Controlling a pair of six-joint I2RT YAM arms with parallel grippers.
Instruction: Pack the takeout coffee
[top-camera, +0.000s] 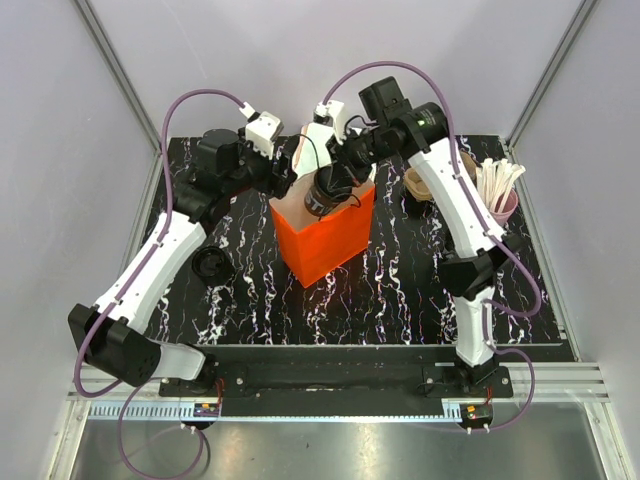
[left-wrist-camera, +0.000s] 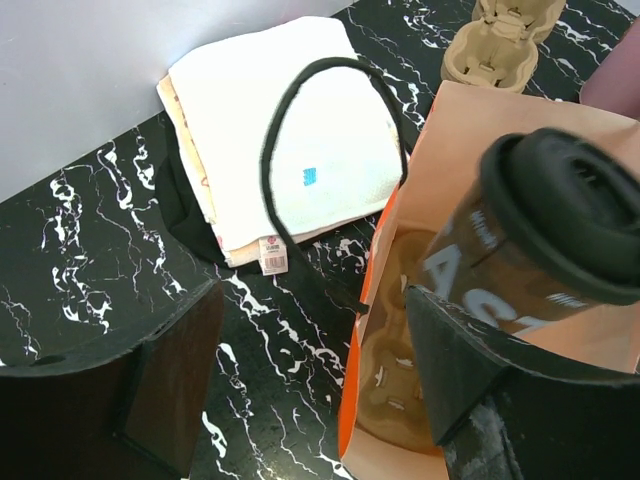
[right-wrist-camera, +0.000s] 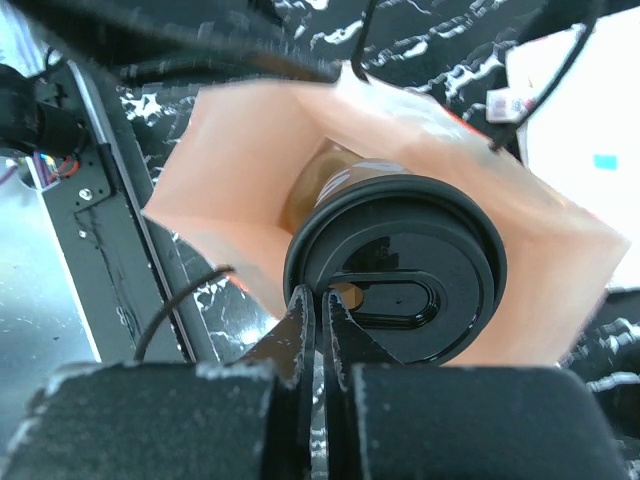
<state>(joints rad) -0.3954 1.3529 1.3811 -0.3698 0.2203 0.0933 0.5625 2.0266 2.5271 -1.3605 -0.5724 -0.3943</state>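
The takeout coffee (top-camera: 322, 196) is a black cup with a black lid, tilted in the mouth of the orange paper bag (top-camera: 330, 245). My right gripper (top-camera: 342, 178) is shut on the rim of the cup's lid (right-wrist-camera: 420, 250); in the right wrist view the gripper (right-wrist-camera: 323, 300) pinches the lid's near edge above the bag's opening (right-wrist-camera: 230, 170). My left gripper (left-wrist-camera: 312, 300) is open at the bag's left wall (left-wrist-camera: 378, 300), one finger outside it and one inside, next to the cup (left-wrist-camera: 540, 240). It sits at the bag's left rim in the top view (top-camera: 285, 185).
A flat black disc (top-camera: 213, 265) lies left of the bag. Folded white cloth (left-wrist-camera: 300, 120) lies behind it. A brown pulp cup carrier (top-camera: 420, 185) and a pink cup of white sticks (top-camera: 500, 195) stand at the back right. A brown insert (left-wrist-camera: 400, 380) lies inside the bag.
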